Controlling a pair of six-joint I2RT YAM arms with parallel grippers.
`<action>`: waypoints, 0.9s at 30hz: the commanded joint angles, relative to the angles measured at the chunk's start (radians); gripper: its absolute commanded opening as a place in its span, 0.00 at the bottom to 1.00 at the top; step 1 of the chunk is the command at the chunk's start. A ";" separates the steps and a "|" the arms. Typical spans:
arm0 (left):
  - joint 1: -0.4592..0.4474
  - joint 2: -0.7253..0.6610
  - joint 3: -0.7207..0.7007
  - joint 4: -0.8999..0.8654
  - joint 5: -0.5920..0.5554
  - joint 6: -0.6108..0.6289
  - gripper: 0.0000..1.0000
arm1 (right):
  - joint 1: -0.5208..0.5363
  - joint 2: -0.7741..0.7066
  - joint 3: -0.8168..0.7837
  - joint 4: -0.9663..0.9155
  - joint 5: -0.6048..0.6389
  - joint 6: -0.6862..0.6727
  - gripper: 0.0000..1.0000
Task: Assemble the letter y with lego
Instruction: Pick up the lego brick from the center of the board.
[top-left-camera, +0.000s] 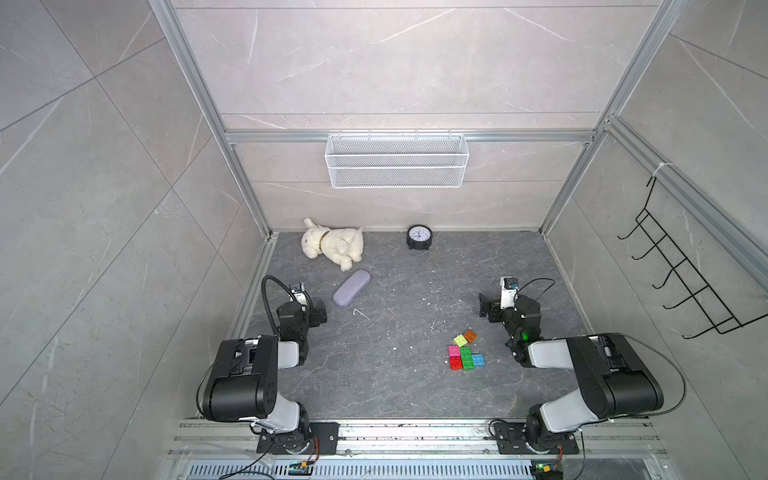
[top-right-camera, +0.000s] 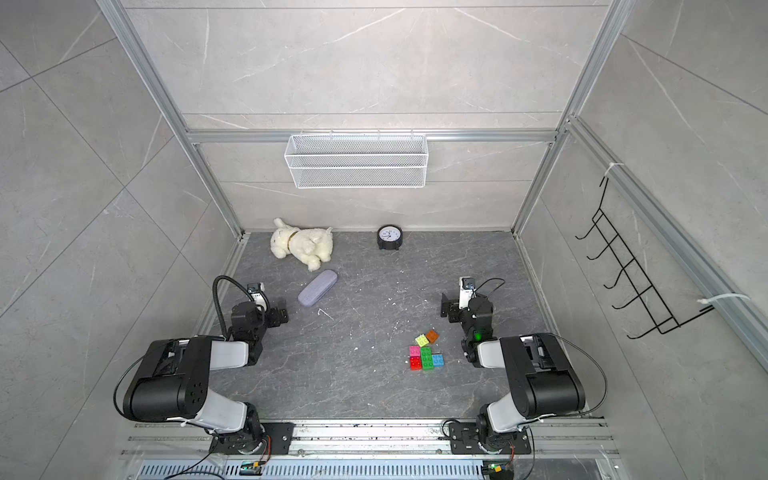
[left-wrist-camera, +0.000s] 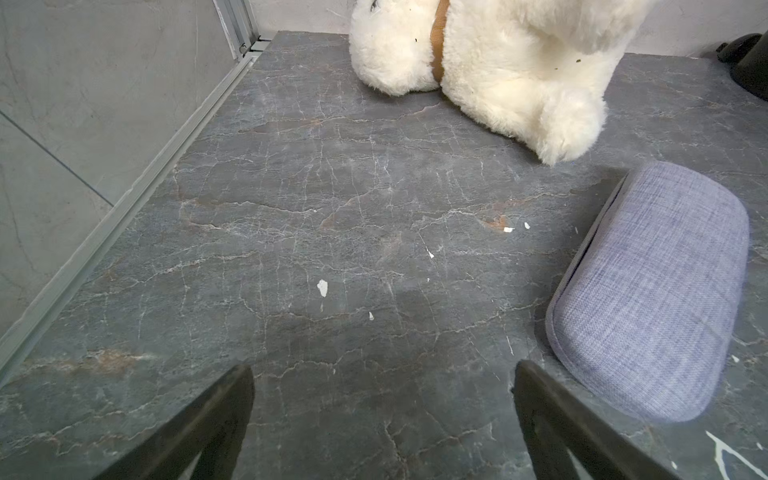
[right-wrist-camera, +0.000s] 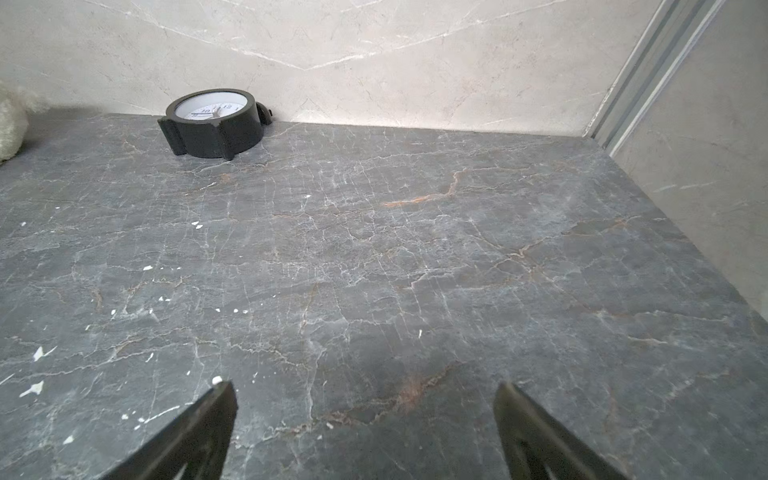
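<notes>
The lego lies as a loose cluster on the dark table, front right, in both top views. A long green brick (top-left-camera: 466, 357) has a pink brick (top-left-camera: 454, 350) and a red brick (top-left-camera: 456, 363) against its left side and a blue brick (top-left-camera: 478, 360) against its right. Just behind them, turned askew, sit a yellow-green brick (top-left-camera: 460, 340) and an orange brick (top-left-camera: 470, 336). The letter y is out of view. My right gripper (top-left-camera: 485, 305) (right-wrist-camera: 365, 390) hangs open and empty behind the cluster. My left gripper (top-left-camera: 319, 311) (left-wrist-camera: 382, 374) is open and empty at the far left.
A lilac oblong case (top-left-camera: 351, 287) (left-wrist-camera: 652, 291) lies just right of my left gripper. A white plush dog (top-left-camera: 332, 245) and a black clock (top-left-camera: 419, 237) (right-wrist-camera: 214, 122) rest by the back wall. A wire basket (top-left-camera: 397, 160) hangs there; a hook rack (top-left-camera: 681, 274) is on the right wall.
</notes>
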 joint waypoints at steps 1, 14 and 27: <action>0.005 -0.006 0.015 0.057 0.008 0.004 1.00 | 0.006 0.001 -0.003 0.025 -0.015 -0.016 0.99; 0.004 -0.006 0.017 0.057 0.007 0.003 1.00 | 0.005 0.001 0.002 0.015 -0.013 -0.010 0.99; 0.005 -0.005 0.017 0.057 0.008 0.004 1.00 | -0.004 0.001 0.007 0.004 -0.022 -0.002 0.99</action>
